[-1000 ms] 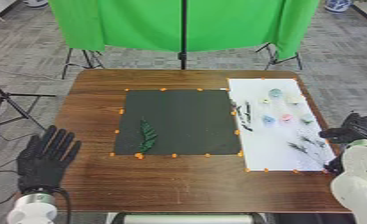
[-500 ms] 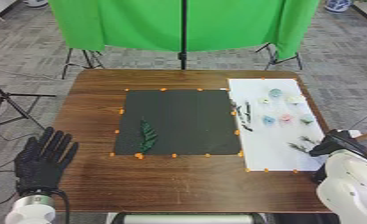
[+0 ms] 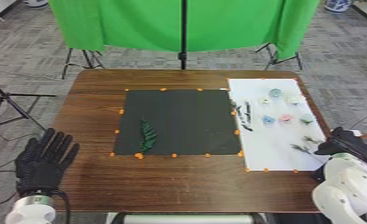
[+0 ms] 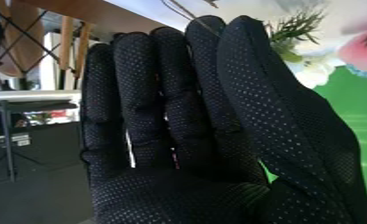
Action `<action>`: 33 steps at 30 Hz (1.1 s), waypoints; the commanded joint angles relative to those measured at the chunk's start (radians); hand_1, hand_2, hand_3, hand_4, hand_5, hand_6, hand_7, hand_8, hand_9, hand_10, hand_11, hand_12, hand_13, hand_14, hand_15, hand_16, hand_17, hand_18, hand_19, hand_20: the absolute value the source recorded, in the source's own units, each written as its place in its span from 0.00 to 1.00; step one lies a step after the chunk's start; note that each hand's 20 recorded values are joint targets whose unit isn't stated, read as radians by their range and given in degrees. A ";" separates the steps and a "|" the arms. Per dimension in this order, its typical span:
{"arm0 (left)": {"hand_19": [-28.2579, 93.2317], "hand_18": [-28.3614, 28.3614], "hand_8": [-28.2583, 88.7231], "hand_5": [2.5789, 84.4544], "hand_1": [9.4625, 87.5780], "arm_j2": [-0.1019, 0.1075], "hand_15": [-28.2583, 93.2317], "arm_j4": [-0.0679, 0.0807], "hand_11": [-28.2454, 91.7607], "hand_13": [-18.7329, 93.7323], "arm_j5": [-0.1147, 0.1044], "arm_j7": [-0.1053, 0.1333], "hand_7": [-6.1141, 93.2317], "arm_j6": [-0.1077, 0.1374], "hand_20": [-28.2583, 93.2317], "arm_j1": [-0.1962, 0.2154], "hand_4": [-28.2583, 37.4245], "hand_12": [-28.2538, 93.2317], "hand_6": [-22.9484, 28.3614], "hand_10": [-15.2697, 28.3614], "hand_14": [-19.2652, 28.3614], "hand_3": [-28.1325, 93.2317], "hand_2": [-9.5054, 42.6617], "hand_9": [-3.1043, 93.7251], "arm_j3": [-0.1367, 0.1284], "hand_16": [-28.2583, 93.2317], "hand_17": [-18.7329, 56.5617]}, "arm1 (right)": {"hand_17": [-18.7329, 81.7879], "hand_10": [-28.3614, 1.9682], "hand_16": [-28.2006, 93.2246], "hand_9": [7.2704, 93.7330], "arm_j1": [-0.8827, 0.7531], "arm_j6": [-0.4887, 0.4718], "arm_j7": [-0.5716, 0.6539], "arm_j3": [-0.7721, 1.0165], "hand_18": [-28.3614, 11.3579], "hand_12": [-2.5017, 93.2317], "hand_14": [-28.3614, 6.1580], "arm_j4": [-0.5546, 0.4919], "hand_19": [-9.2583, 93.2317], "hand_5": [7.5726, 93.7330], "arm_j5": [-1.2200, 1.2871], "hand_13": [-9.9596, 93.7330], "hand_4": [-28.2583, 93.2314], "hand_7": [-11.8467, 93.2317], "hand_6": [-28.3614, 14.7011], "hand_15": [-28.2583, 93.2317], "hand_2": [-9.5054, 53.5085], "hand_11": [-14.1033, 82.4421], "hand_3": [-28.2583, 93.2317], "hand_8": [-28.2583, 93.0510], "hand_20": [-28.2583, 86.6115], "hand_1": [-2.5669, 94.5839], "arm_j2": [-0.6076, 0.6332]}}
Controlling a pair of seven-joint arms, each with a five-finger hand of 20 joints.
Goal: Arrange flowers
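We're holding our right robot hand (image 3: 342, 141) by the counter's (image 3: 188, 187) right edge, fingers straight, thumb close—and judging the dark sprig (image 3: 301, 148) light, bendy, best pinched low on its stem.

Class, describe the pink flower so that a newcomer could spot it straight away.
On the brown table, right of the black sheet, lies a white sheet. Around its middle, the pink flower sits just right of a blue one; no neighbour is pink.

Pale flowers (image 3: 286, 118) on white sheet (image 3: 266, 147)
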 commanded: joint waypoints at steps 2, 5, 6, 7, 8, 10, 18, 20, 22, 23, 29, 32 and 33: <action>0.52 0.75 0.14 0.53 0.29 -0.007 0.54 0.011 0.44 0.46 -0.011 -0.024 0.29 -0.003 0.37 0.013 0.00 0.32 0.55 0.67 0.69 0.84 0.41 0.46 0.013 0.18 0.25 | 0.40 0.47 0.53 0.80 -0.033 0.072 -0.018 0.013 0.11 0.46 0.49 -0.030 0.74 0.82 -0.025 0.64 0.00 0.36 0.60 0.62 0.00 0.27 0.80 0.36 0.44 0.64 0.007; 0.52 0.75 0.14 0.52 0.29 -0.006 0.54 0.008 0.44 0.46 -0.015 -0.022 0.29 -0.004 0.37 0.022 0.00 0.32 0.55 0.67 0.69 0.85 0.41 0.46 0.012 0.18 0.25 | 0.40 0.47 0.53 0.80 -0.028 0.095 -0.019 0.012 0.11 0.47 0.49 -0.061 0.74 0.82 -0.017 0.64 0.00 0.36 0.60 0.62 0.00 0.27 0.80 0.37 0.44 0.64 0.021; 0.52 0.75 0.14 0.53 0.29 -0.006 0.54 0.009 0.44 0.46 -0.015 -0.022 0.29 -0.006 0.37 0.021 0.00 0.32 0.55 0.67 0.69 0.85 0.41 0.46 0.013 0.18 0.25 | 0.40 0.47 0.53 0.80 -0.024 0.102 -0.017 0.013 0.11 0.47 0.49 -0.074 0.74 0.82 -0.007 0.64 0.00 0.37 0.60 0.62 0.00 0.26 0.80 0.37 0.44 0.64 0.026; 0.52 0.75 0.14 0.52 0.29 -0.006 0.54 0.008 0.44 0.46 -0.014 -0.020 0.29 -0.009 0.37 0.023 0.00 0.32 0.55 0.67 0.69 0.85 0.41 0.46 0.013 0.18 0.25 | 0.40 0.47 0.53 0.81 -0.019 0.104 -0.013 0.015 0.11 0.47 0.49 -0.087 0.74 0.82 0.008 0.64 0.00 0.37 0.60 0.62 0.00 0.26 0.80 0.37 0.44 0.64 0.029; 0.52 0.75 0.14 0.52 0.29 -0.005 0.54 0.007 0.44 0.46 -0.014 -0.017 0.29 -0.010 0.37 0.025 0.00 0.32 0.55 0.67 0.69 0.85 0.41 0.46 0.013 0.17 0.25 | 0.40 0.47 0.53 0.81 -0.011 0.113 -0.008 0.014 0.10 0.47 0.49 -0.098 0.74 0.82 0.022 0.64 0.00 0.37 0.60 0.62 0.00 0.26 0.81 0.37 0.44 0.64 0.032; 0.52 0.75 0.14 0.52 0.29 -0.004 0.54 0.005 0.44 0.46 -0.012 -0.015 0.29 -0.010 0.37 0.025 0.00 0.32 0.55 0.67 0.68 0.84 0.41 0.46 0.012 0.17 0.25 | 0.42 0.47 0.53 0.81 0.012 0.123 -0.002 0.005 0.09 0.48 0.49 -0.119 0.79 0.82 0.037 0.64 0.00 0.37 0.60 0.63 0.00 0.26 0.80 0.38 0.46 0.64 0.036; 0.52 0.75 0.14 0.52 0.29 0.002 0.54 0.000 0.44 0.46 -0.011 -0.017 0.29 -0.001 0.37 0.029 0.00 0.32 0.55 0.67 0.68 0.84 0.41 0.46 0.017 0.17 0.25 | 0.51 0.46 0.56 0.81 0.194 0.091 -0.024 -0.140 0.07 0.50 0.50 -0.169 0.94 0.80 0.085 0.66 0.01 0.37 0.60 0.67 0.00 0.28 0.81 0.41 0.57 0.64 0.050; 0.52 0.75 0.14 0.52 0.29 0.005 0.54 0.001 0.44 0.46 -0.010 -0.021 0.29 0.001 0.37 0.027 0.00 0.32 0.55 0.67 0.68 0.84 0.42 0.46 0.019 0.17 0.25 | 0.53 0.47 0.57 0.82 0.245 0.076 -0.044 -0.197 0.08 0.51 0.52 -0.170 0.96 0.80 0.091 0.67 0.01 0.38 0.60 0.68 0.00 0.30 0.80 0.42 0.59 0.64 0.044; 0.52 0.75 0.14 0.52 0.29 0.009 0.54 -0.001 0.44 0.46 -0.014 -0.017 0.29 0.006 0.37 0.031 0.00 0.32 0.55 0.67 0.68 0.84 0.42 0.46 0.021 0.17 0.25 | 0.55 0.48 0.58 0.83 0.304 0.064 -0.066 -0.270 0.09 0.53 0.52 -0.158 0.97 0.79 0.095 0.69 0.02 0.39 0.60 0.70 0.01 0.32 0.80 0.42 0.60 0.64 0.032; 0.52 0.75 0.14 0.52 0.29 0.009 0.54 0.001 0.44 0.46 -0.015 -0.019 0.29 0.005 0.37 0.030 0.00 0.32 0.55 0.67 0.68 0.84 0.42 0.46 0.022 0.17 0.25 | 0.55 0.50 0.59 0.83 0.327 0.057 -0.077 -0.303 0.09 0.54 0.50 -0.154 0.98 0.78 0.097 0.70 0.02 0.39 0.60 0.71 0.01 0.33 0.80 0.41 0.61 0.64 0.026; 0.52 0.75 0.14 0.52 0.29 0.019 0.54 0.002 0.44 0.46 -0.011 -0.022 0.29 0.006 0.37 0.017 0.00 0.32 0.55 0.67 0.68 0.84 0.42 0.46 0.034 0.17 0.25 | 0.56 0.53 0.60 0.83 0.434 -0.003 -0.113 -0.511 0.08 0.57 0.46 -0.128 0.98 0.77 0.083 0.70 0.03 0.41 0.61 0.74 0.01 0.36 0.80 0.41 0.61 0.63 -0.043; 0.52 0.75 0.13 0.52 0.29 0.023 0.54 0.002 0.44 0.46 -0.013 -0.022 0.29 0.012 0.37 0.012 0.00 0.32 0.55 0.67 0.68 0.84 0.42 0.46 0.040 0.17 0.25 | 0.57 0.53 0.60 0.83 0.478 -0.006 -0.094 -0.600 0.07 0.57 0.46 -0.083 0.98 0.77 0.074 0.71 0.03 0.41 0.61 0.74 0.01 0.37 0.80 0.41 0.61 0.63 -0.112; 0.52 0.75 0.13 0.52 0.29 0.026 0.54 0.005 0.44 0.46 -0.011 -0.026 0.29 0.013 0.37 0.006 0.00 0.32 0.55 0.67 0.68 0.84 0.42 0.46 0.044 0.17 0.25 | 0.57 0.53 0.60 0.83 0.488 -0.010 -0.082 -0.619 0.07 0.57 0.46 -0.072 0.98 0.77 0.081 0.71 0.03 0.41 0.61 0.74 0.01 0.37 0.80 0.41 0.61 0.63 -0.135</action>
